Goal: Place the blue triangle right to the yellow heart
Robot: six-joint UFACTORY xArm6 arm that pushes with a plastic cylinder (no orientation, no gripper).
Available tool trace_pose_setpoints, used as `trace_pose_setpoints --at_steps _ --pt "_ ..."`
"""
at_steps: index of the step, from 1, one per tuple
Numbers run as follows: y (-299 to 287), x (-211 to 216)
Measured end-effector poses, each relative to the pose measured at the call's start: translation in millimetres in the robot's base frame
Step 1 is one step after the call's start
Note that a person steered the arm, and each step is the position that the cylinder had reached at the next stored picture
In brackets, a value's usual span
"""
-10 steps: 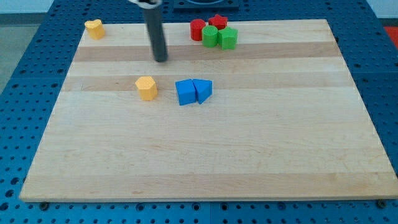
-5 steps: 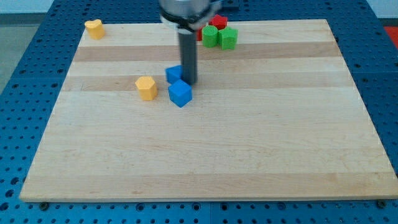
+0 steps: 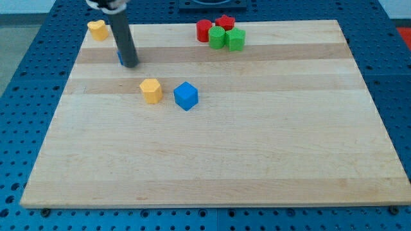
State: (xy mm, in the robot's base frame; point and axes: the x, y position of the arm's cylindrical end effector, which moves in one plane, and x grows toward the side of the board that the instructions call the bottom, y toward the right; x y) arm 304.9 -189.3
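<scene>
The small blue triangle block [image 3: 119, 58] is showing only as a sliver behind my tip [image 3: 130, 64], touching its left side, below and right of the yellow heart block [image 3: 97, 29] at the wooden board's [image 3: 257, 160] top-left corner. I am carrying no gripper, only the rod.

Lab: wooden board [image 3: 257, 167] on blue perforated bench [image 3: 32, 83].

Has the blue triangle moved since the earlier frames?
Yes. The blue triangle went toward the view's upper left, away from the blue cube, nearer the yellow heart.
</scene>
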Motion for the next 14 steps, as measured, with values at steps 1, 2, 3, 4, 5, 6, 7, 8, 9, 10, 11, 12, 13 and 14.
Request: trace_pose_setpoints --at_steps 1,2,3,4,5,6,7,8,9,10,11,12,13,14 --pt "-3 -1" --pt "-13 6" --pt "-33 -24" --pt "-55 -51" --pt "-57 -40" --pt "-41 -14" --pt "-9 -18" --pt "-1 -46" --pt "-6 -76" --pt "-8 -93" --pt "-3 -85" --pt "31 -59" --pt "82 -26" --pt "151 11"
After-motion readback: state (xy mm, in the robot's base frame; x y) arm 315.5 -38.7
